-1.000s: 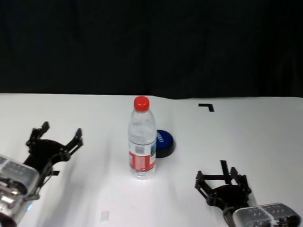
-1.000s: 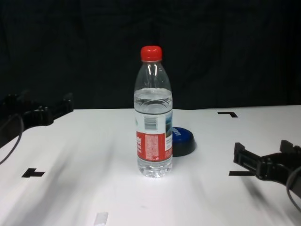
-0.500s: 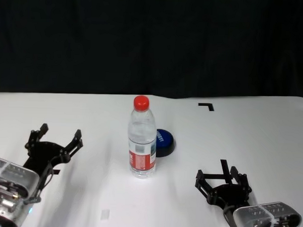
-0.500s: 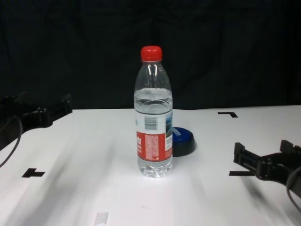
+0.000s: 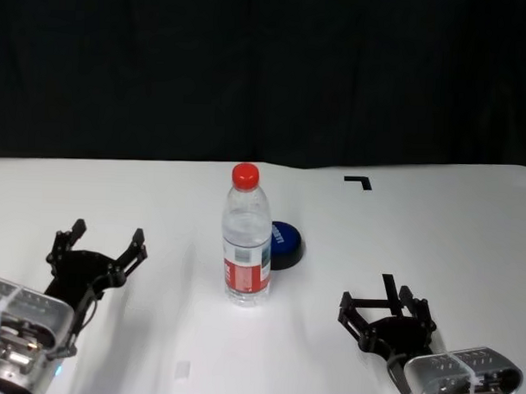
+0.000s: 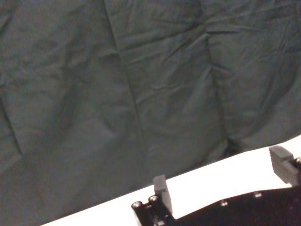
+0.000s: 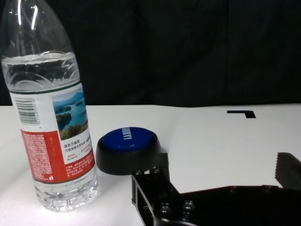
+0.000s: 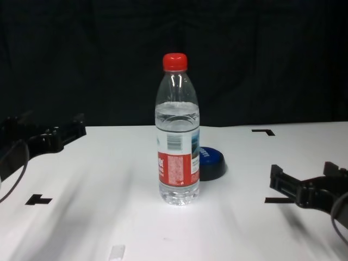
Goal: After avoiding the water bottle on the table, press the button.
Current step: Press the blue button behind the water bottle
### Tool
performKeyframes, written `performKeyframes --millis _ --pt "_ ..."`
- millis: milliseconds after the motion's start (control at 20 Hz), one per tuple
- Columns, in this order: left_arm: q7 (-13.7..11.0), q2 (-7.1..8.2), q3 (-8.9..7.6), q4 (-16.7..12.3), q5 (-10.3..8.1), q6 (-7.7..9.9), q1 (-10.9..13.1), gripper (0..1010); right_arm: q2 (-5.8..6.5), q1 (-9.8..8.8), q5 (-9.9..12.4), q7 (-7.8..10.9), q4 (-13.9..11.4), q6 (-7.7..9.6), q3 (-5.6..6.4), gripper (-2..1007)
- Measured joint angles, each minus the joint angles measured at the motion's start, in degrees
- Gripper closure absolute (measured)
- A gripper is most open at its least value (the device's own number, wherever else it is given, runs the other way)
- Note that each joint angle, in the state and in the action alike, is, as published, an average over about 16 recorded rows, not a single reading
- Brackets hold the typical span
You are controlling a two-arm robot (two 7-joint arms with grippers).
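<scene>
Now, change: left gripper (image 5: 97, 245), fingers spread, moved nearer along the table (image 5: 469, 221), left of the water bottle (image 5: 247, 240).
Right gripper (image 5: 385, 310): spread, unmoved.
Button (image 5: 284, 243): behind bottle, unpressed.

left tool (image 5: 100, 245): fingers spread, low at left | right tool (image 5: 386, 307): fingers spread, low at right

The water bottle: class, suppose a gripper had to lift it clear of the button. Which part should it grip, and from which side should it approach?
Grip the water bottle around its labelled middle, where the walls are straight and it stands upright. Probably approach from the robot's left with the open left gripper: that side is bare table, while the button sits close behind on the bottle's right. The right gripper is open, low on the right.
</scene>
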Motion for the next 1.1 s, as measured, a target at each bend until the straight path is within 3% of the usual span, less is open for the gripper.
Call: performKeyframes --millis 1100 --pt "1.01 -1.96 0.12 -1.8 0.76 0.82 2.79 1 0.0 0.0 0.0 0.0 0.0 0.0 0.0 2"
